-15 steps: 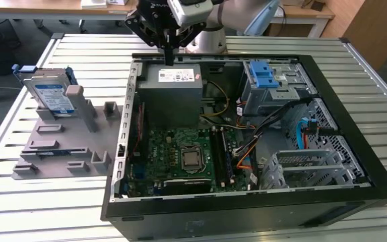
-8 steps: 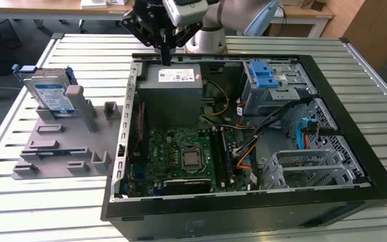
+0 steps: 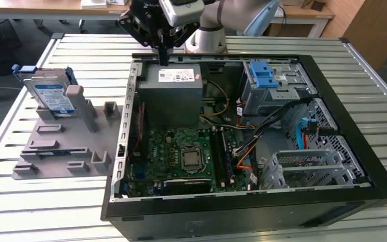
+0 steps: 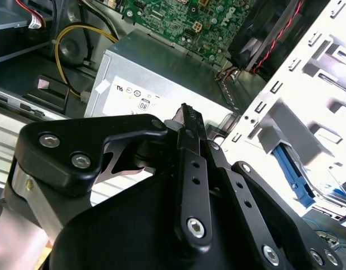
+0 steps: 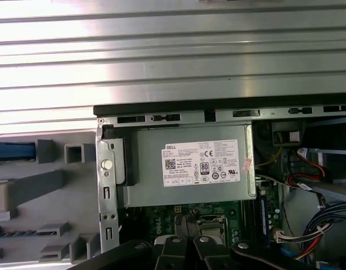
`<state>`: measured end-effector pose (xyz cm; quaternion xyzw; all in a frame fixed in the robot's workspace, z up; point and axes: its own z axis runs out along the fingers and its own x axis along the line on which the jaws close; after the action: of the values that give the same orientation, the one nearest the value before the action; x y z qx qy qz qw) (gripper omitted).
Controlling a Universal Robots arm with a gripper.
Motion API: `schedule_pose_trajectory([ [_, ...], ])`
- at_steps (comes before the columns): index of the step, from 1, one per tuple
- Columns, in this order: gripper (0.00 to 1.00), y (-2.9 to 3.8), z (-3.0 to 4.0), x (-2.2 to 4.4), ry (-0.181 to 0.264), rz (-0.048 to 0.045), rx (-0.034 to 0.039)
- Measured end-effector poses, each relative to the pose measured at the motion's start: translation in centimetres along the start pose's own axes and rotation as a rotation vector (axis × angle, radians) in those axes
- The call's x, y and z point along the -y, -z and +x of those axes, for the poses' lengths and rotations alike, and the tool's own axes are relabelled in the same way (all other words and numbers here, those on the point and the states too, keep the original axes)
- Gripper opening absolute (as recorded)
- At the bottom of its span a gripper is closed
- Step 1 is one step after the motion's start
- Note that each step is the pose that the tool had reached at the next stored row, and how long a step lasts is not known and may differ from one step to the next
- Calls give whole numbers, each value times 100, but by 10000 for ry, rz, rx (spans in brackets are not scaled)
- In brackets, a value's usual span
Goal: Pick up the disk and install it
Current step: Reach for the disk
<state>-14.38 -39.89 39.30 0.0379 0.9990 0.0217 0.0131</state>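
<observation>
Gripper [image 3: 162, 59]: is hovering over the open computer case [image 3: 247, 212], just above the grey power-supply box [image 3: 173, 96]. The jaws are pressing together and pinching nothing.
Disk [image 3: 54, 96]: is standing upright in the grey holder [image 3: 59, 136] on the desk [image 3: 46, 212], at the exterior view's left, well apart from the gripper.

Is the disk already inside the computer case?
No, the disk stands in the grey holder outside the computer case.

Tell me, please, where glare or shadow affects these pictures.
First wrist view: strong glare bands on the slatted table; second wrist view: the near pincer is dark, the grey stand washed out; exterior view: evenly lit around the disk.
</observation>
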Motion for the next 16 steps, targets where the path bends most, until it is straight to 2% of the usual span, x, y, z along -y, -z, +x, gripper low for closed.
schedule_pose_trajectory([
  [13, 11, -1, 26, 2, 0, 1, 0],
  [15, 11, -1, 98, 8, 0, 0, 0],
  [16, 11, -1, 100, 8, 0, 0, 0],
])
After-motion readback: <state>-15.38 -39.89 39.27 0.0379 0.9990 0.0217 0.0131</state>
